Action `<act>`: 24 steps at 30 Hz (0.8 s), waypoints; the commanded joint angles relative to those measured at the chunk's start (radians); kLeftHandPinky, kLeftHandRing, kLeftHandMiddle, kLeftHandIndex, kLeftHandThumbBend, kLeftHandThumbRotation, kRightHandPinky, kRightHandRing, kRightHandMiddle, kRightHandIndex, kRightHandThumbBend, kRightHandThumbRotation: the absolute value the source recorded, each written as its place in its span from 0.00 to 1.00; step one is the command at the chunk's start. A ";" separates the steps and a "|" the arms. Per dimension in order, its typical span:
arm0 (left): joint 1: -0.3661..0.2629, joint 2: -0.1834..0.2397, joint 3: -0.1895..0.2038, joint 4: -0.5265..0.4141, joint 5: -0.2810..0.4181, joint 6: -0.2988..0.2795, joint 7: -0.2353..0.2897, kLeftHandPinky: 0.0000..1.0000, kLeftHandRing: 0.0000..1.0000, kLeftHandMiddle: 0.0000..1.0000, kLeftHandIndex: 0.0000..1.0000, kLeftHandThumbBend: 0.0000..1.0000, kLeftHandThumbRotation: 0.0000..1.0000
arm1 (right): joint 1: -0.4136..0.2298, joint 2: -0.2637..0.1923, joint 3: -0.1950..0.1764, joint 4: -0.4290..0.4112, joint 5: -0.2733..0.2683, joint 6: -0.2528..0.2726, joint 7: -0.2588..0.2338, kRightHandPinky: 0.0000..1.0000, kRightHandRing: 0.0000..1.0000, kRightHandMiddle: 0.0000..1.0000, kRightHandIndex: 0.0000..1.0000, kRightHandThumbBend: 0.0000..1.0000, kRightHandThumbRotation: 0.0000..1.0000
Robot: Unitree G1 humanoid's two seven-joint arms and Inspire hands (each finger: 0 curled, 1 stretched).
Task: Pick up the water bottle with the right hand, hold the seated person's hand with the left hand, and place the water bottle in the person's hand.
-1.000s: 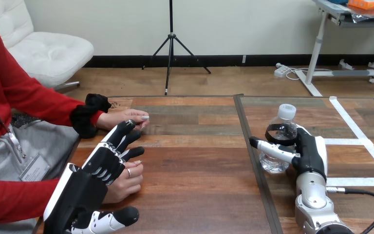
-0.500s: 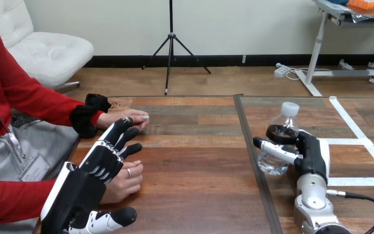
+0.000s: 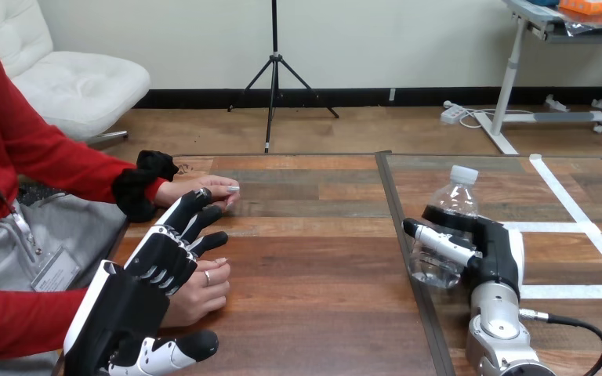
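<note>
Bottle [image 3: 439, 244] gripped in my right hand [image 3: 492, 252]; left hand [image 3: 153, 270] over the person's near hand [image 3: 204, 296].
Head view: my right fingers wrap round the tilted bottle over the table's [image 3: 313, 266] right part. My left hand hovers with straight fingers above the near hand, not clasping it. The person's far hand [image 3: 201, 188] rests flat by my fingertips.

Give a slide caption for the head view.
Right hand grips a clear plastic water bottle; left hand hovers over the person's nearer hand on the wooden table.

Right robot hand [image 3: 495, 252] blk/wht, forearm [image 3: 498, 315] silver.
</note>
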 commanded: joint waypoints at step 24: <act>-0.049 -0.013 0.016 -0.021 0.015 -0.012 -0.004 0.85 0.94 0.96 0.92 1.00 0.47 | -0.022 0.009 -0.021 -0.003 0.017 -0.064 0.058 0.15 0.18 0.20 0.19 0.74 0.00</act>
